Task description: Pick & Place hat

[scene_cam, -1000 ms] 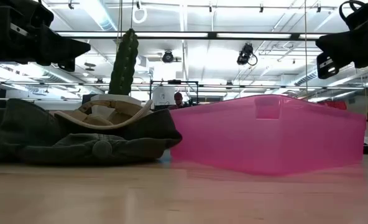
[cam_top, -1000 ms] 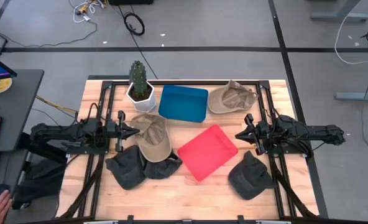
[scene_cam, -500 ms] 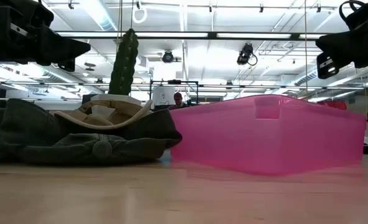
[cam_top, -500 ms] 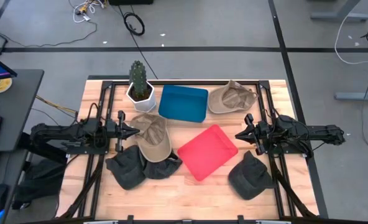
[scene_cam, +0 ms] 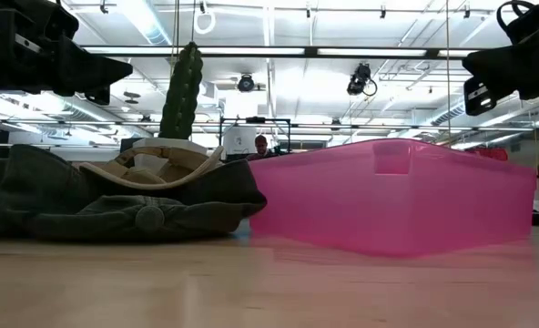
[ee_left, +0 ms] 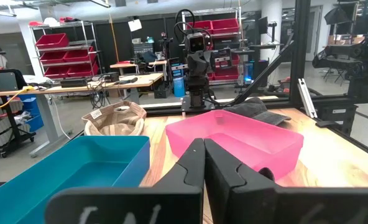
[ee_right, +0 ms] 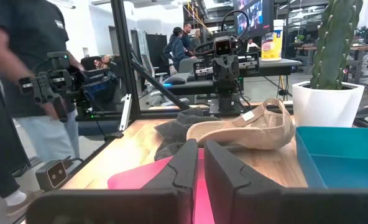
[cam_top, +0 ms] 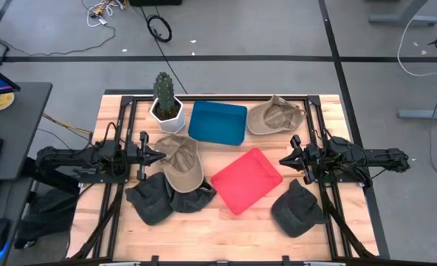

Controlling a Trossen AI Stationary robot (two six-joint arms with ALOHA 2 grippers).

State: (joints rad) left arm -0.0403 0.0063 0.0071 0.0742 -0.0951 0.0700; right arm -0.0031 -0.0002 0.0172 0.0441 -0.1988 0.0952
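Several hats lie on the wooden table. A tan cap [cam_top: 181, 164] rests upside down left of centre, partly on two dark green hats [cam_top: 159, 199] at the near left. Another tan hat [cam_top: 274, 117] lies at the far right, and a dark hat [cam_top: 297, 209] at the near right. My left gripper [cam_top: 159, 155] hovers shut and level at the table's left, its tips just left of the upturned tan cap [ee_right: 246, 132]. My right gripper [cam_top: 283, 160] hovers shut and level at the right, beside the pink bin. Both fingertip pairs, left [ee_left: 204, 144] and right [ee_right: 200, 144], hold nothing.
A blue bin [cam_top: 218, 123] stands at the far centre and a pink bin [cam_top: 246, 179] in the middle, between the arms. A cactus in a white pot [cam_top: 167, 103] stands at the far left. Black frame rails [cam_top: 329, 199] run along both sides. A person [ee_right: 28, 74] stands beyond the table.
Both arms and all the hats have kept still. At the desk left of the table, a person's hand has drawn away from the mouse.
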